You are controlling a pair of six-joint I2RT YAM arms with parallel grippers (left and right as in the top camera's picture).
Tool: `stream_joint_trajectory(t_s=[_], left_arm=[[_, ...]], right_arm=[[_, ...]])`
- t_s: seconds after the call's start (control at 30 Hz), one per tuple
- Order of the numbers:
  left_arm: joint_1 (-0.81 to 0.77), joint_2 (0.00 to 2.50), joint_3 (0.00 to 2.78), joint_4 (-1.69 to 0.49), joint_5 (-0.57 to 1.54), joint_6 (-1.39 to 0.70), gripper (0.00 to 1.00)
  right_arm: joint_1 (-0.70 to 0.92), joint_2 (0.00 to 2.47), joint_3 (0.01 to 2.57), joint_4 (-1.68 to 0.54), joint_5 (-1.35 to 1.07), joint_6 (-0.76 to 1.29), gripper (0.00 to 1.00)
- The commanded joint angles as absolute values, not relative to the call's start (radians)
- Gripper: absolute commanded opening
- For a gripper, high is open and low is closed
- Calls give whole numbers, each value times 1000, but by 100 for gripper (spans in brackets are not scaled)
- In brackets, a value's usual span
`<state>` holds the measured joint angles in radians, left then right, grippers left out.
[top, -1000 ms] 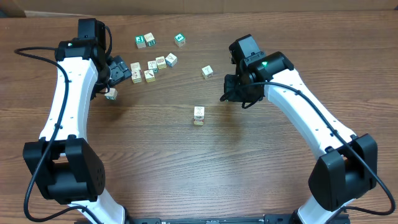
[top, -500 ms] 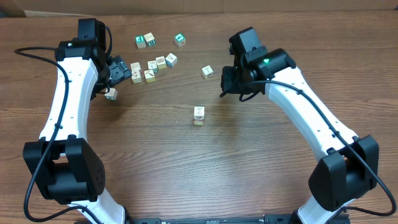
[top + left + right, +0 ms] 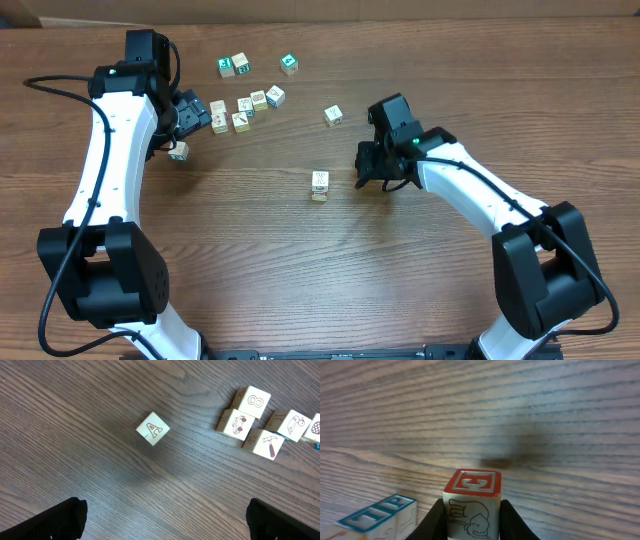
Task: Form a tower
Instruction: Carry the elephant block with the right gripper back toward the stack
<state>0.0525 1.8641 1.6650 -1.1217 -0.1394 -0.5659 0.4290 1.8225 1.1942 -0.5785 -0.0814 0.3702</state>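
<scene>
The tower [image 3: 319, 185] stands near the middle of the table [image 3: 300, 270], with bare wood in front of it and to its left. Just right of the tower, not touching it, the right claw [image 3: 364, 172] pinches a red-topped cube [image 3: 472, 502]. Beyond the tower lies one loose cube [image 3: 333, 115]. Back-left of it, nearer the table's far edge, sits a cluster of loose cubes [image 3: 245, 105]. The left claw [image 3: 190, 115] is spread wide at that cluster's left end, near a cube marked A [image 3: 153, 428].
</scene>
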Motion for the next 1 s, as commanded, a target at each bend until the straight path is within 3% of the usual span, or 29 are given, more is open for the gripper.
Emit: stream_joint_trajectory(t_s=[0.0,0.97], left_arm=[[52,1848,1678,-1121,-138,-553,100],[52,1848,1678,-1122,-138,-553,99]], right_arm=[[430,1823,1172,-546,-83,389,15],[430,1931,1172,-475,-84,423,15]])
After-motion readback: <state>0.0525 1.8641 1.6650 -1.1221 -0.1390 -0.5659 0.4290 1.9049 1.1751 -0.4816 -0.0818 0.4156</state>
